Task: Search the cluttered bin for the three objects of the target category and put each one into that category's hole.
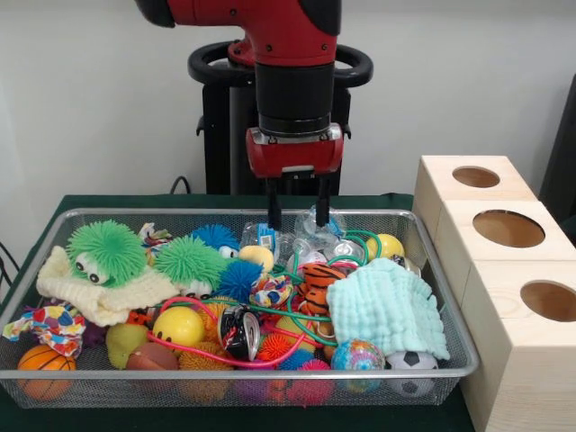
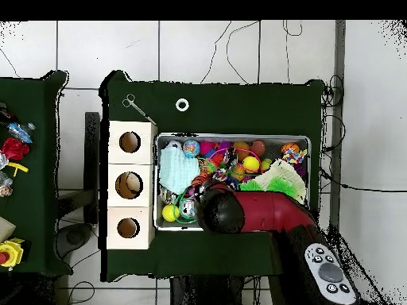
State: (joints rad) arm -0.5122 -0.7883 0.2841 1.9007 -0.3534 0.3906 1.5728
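The bin [image 1: 441,297] is a silvery wire-mesh basket full of small toys, and it also shows in the overhead view [image 2: 230,137]. My gripper [image 1: 297,212] hangs over the bin's far side, open, with its fingers [image 1: 273,212] just above some clear plastic items [image 1: 317,236]. It holds nothing. Three pale wooden boxes stand to the right, each with a round hole: the far one [image 1: 475,176], the middle one [image 1: 508,228] and the near one [image 1: 549,300]. In the overhead view the red arm [image 2: 254,213] hides the gripper.
The bin holds green fuzzy toys [image 1: 106,252], a blue spiky ball [image 1: 238,277], a yellow ball [image 1: 178,326], a basketball [image 1: 43,364], a soccer ball [image 1: 412,364], a mint cloth [image 1: 387,306] and a tiger toy [image 1: 319,283]. A tape ring [image 2: 182,104] lies on the green table.
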